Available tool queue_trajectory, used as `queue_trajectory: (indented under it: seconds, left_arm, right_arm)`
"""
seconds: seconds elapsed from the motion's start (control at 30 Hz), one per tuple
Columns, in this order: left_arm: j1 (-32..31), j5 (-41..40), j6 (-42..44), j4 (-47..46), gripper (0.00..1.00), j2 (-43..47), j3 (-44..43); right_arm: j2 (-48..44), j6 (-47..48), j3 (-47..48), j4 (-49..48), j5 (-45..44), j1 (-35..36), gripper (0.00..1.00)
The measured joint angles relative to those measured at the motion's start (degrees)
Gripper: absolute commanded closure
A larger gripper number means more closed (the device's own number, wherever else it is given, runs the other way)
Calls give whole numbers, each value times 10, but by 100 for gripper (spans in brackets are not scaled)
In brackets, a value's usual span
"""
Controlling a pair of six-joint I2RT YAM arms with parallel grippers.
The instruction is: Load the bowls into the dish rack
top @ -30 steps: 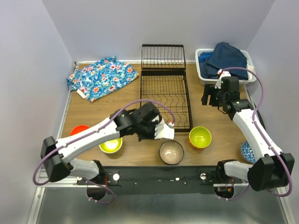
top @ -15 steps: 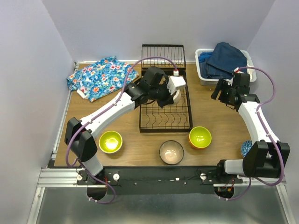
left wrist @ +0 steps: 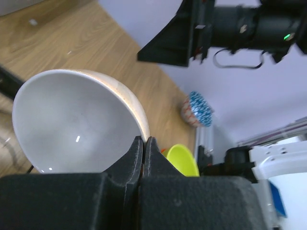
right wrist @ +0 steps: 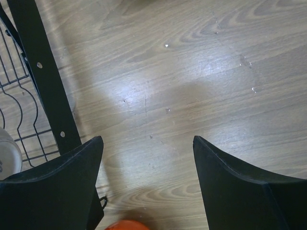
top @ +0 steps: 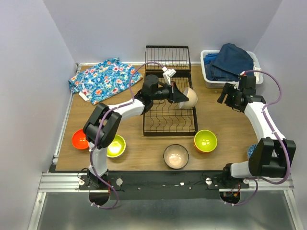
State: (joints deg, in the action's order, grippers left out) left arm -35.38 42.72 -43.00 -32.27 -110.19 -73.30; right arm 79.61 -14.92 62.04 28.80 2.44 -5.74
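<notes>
Top external view: the black wire dish rack (top: 165,122) sits mid-counter, its hinged end panel standing up towards the back wall. Bare wood counter (top: 216,115) runs along the rack's right side, between it and the right arm. On the left, open wood reaches as far as the floral cloth (top: 104,79) in the back left corner. A white bin (top: 207,80) of blue clothes fills the back right corner.

The left arm reaches across the rack. The left claw (top: 181,96) is clamped on the rim of a white bowl (top: 190,97), which is tipped on edge over the rack's right rail with its rounded outside facing right. Whether the bowl touches the wires cannot be told. In the left wrist view the two fingers (left wrist: 129,163) pinch the thin rim. The smooth glazed hollow opens to the left of the claw, and a tan band runs along the lip.

The right claw (right wrist: 147,139) is spread wide over bare wood grain just beside the rack's flat black frame, holding nothing.

Towards the near edge stand the other bowls, all round and upright. A red-orange bowl (top: 80,139) and a yellow-green bowl (top: 115,145) sit at the left. A beige bowl (top: 176,156) is in the middle, with an orange bowl with lime inside (top: 205,141) near it. A blue-white patterned bowl (top: 252,154) is partly hidden behind the right arm.
</notes>
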Motion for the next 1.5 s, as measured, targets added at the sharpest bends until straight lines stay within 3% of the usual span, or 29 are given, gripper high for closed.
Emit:
queue_trajectory:
  seconds: [0.37, 1.0, 1.5]
  left_arm:
    - [3, 9, -128, -142, 100, -75, -71]
    - [4, -92, -256, -242, 100, -113, -18]
    - [4, -114, -301, -286, 100, -164, -18]
  right_arm:
    - [21, 13, 1, 4, 0, -1, 17]
    - [71, 32, 30, 14, 0, -3, 18]
    - [99, 45, 45, 22, 0, -3, 19]
